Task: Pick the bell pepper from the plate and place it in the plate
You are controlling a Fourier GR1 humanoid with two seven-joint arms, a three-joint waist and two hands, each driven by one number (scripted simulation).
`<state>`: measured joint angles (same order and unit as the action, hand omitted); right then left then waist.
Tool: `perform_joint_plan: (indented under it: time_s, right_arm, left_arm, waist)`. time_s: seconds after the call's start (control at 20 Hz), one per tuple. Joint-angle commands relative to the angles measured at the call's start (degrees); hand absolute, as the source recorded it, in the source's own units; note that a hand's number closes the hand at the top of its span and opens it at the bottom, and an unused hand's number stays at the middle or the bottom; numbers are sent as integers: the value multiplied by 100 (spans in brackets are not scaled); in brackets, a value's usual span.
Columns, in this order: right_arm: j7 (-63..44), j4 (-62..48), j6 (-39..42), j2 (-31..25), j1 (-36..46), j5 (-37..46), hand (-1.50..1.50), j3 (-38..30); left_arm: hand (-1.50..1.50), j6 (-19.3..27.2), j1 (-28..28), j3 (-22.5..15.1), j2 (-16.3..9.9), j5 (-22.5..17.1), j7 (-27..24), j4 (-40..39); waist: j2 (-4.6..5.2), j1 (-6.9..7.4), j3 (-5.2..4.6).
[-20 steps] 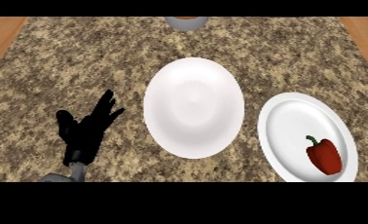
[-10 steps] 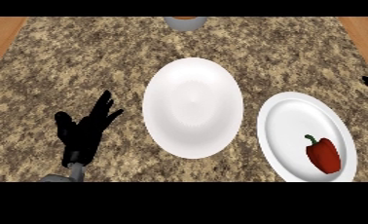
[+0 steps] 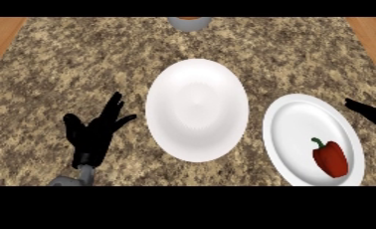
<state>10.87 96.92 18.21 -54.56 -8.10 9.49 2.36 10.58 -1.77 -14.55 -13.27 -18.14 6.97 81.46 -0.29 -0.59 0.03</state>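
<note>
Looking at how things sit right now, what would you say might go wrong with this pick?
The bell pepper lies near the right plate's lower rim, so a grasp may tip that plate. The right hand barely shows at the view's edge, so its approach is hard to judge. The pepper may roll on the right plate.

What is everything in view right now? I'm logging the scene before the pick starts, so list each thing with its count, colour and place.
bell pepper: one, red with a green stem, lying on the right plate, toward its near side.
right plate: one, white, at the right of the counter, holding the pepper.
middle plate: one, white, at the centre of the counter, nothing on it.
bowl-like object: one, grey, at the far edge, cut off by the view's top; cannot tell more.
counter: one, brown speckled stone, wood strips at both far corners.
left hand: one, black, open, fingers up, resting at lower left.
right hand: one, black, only fingertips showing at the right edge, beside the right plate.
</note>
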Motion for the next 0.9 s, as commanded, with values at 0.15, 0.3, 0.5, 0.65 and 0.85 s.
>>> perform_joint_plan:
  time_s: [0.15, 0.3, 0.5, 0.65, 0.85]
  right_arm:
    - [128, -53, 28, 453, -146, 527, -150, 90]
    - [-392, 78, -153, 780, 147, 878, -150, 285]
    - [-214, -105, -423, 866, -94, 1593, -150, 320]
    - [-340, 130, -131, 695, -147, 1414, -150, -47]
    - [-714, 235, -205, 1162, -65, 1885, -150, 388]
  left_arm:
    - [0, -92, 409, 60, -117, 194, -26, -92]
    - [0, -33, 200, 131, -106, 243, 156, -193]
    - [0, 114, -3, 213, -8, 221, 544, 41]
    - [0, 34, 311, 36, 148, 435, 28, -168]
    - [0, -20, 265, 156, 62, 318, 394, 63]
  waist:
    - [22, 68, -2]
    - [30, 93, -3]
    - [26, 64, -1]
    - [19, 35, -4]
    - [19, 62, -4]
